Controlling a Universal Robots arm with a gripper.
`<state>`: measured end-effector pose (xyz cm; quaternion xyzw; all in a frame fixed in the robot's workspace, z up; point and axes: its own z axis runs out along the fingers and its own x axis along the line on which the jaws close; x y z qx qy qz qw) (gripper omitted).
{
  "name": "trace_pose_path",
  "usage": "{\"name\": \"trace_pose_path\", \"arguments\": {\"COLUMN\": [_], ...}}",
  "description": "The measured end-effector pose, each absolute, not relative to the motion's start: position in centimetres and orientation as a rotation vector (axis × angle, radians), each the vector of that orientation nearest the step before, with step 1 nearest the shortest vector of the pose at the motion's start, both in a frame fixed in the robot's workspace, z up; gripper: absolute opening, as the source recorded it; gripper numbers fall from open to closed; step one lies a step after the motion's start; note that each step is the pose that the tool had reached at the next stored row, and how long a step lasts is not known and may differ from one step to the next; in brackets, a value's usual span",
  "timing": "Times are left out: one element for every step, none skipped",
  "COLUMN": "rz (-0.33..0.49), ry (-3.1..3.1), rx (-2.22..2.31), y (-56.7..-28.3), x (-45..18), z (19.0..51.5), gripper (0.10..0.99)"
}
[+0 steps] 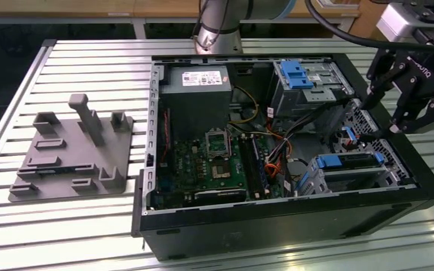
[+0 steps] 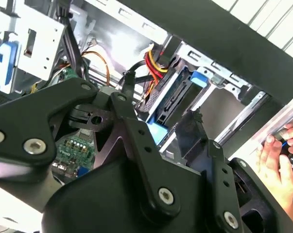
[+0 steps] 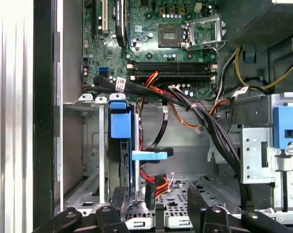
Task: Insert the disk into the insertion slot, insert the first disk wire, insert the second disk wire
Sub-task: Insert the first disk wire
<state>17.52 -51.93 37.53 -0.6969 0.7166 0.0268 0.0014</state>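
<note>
Standing on the slatted tabletop (image 1: 89, 62), an open case (image 1: 277, 226) takes up the middle of the exterior view. A grey fixture (image 1: 74, 152) lies well apart from it on the exterior view's left. The disk (image 1: 350, 161) sits in the slot (image 1: 356, 179), close to the case wall on the exterior view's right, with its blue bracket showing on top. A taller bay (image 1: 307, 79) with a blue latch stands beyond it, near the power supply (image 1: 202, 84). The black jaws hang over that side of the case, above the disk and not touching it. They stand apart with nothing between them.

In the second wrist view the two fingers (image 2: 195, 133) are spread wide. The disk (image 2: 173, 104) shows in the gap between them, framed in blue inside the slot (image 2: 219, 80). A bundle of red, yellow and black wires (image 2: 153, 60) runs up to the disk, but whether any plug is seated there I cannot tell. A person's hand (image 2: 277, 150) shows beyond the case wall.

In the first wrist view the disk (image 3: 124, 165) stands edge-on in the slot (image 3: 103, 155). A black plug (image 3: 155, 184) with red leads lies just beside the disk, over the perforated case floor. It sits between the fingers (image 3: 119, 196), which are apart and touch neither plug nor disk. A thick black cable (image 3: 209, 126) crosses from the slot toward the bay (image 3: 263, 155), and the motherboard (image 3: 151, 48) lies beyond.
</note>
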Motion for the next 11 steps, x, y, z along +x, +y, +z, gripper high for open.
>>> {"name": "trace_pose_path", "arguments": {"rz": [0.082, 0.079, 0.077, 0.074, 0.072, 0.07, 0.067, 0.065, 0.063, 0.061, 0.059], "ry": [2.255, 2.261, 2.269, 2.278, 2.287, 2.296, 2.304, 2.312, 2.32, 2.329, 2.337], "rx": [-2.185, -2.18, -2.174, -2.167, -2.159, -2.152, -2.144, -2.137, -2.13, -2.123, -2.116], "y": [-51.92, -51.91, -51.9, -51.89, -51.89, -51.88, -51.87, -51.87, -51.86, -51.86, -51.85], "x": [17.64, 17.74, 17.81, 17.86, 17.92, 17.98, 18.03, 18.09, 18.14, 18.2, 18.25], "z": [37.44, 37.36, 37.28, 37.18, 37.08, 36.99, 36.89, 36.79, 36.71, 36.61, 36.52], "gripper": [0.612, 0.612, 0.612, 0.6, 0.537, 0.537, 0.475, 0.475, 0.412, 0.412, 0.412]}}
